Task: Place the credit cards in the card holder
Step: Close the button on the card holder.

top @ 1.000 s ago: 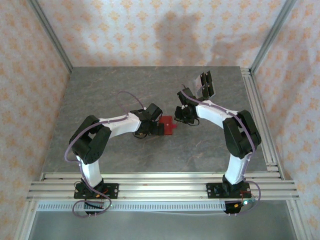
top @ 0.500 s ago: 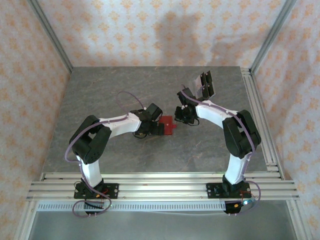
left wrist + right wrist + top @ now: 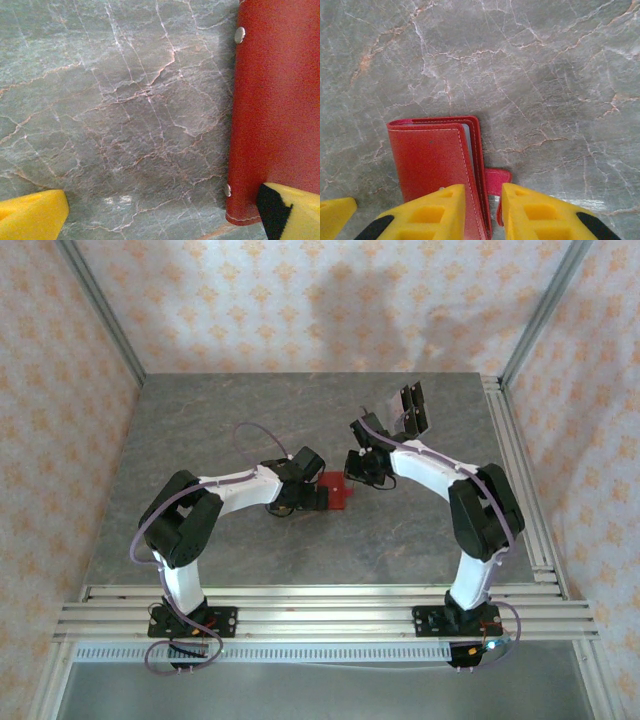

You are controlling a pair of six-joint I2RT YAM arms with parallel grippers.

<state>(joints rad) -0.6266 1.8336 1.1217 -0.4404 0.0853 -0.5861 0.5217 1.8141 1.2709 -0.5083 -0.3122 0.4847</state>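
The red card holder (image 3: 337, 491) lies flat mid-table between both grippers. In the right wrist view the card holder (image 3: 431, 161) is folded, its little red tab (image 3: 498, 180) sticking out to the right. My right gripper (image 3: 483, 212) hovers over its near edge, jaws slightly open, one finger above the cover and the other above the tab. My left gripper (image 3: 160, 215) is open wide beside the card holder (image 3: 277, 105), its right fingertip (image 3: 292, 210) over the holder's corner. Dark credit cards (image 3: 411, 409) lie at the back right, apart from both grippers.
The grey marble-patterned table (image 3: 220, 420) has aluminium rails along its right side (image 3: 520, 470) and front (image 3: 320, 605). Patterned walls close off the back and sides. Both arms bend inward toward the middle.
The right gripper's fingers have parted a little over the card holder, and the right wrist has shifted slightly toward the back. The left arm and the card holder have stayed put.
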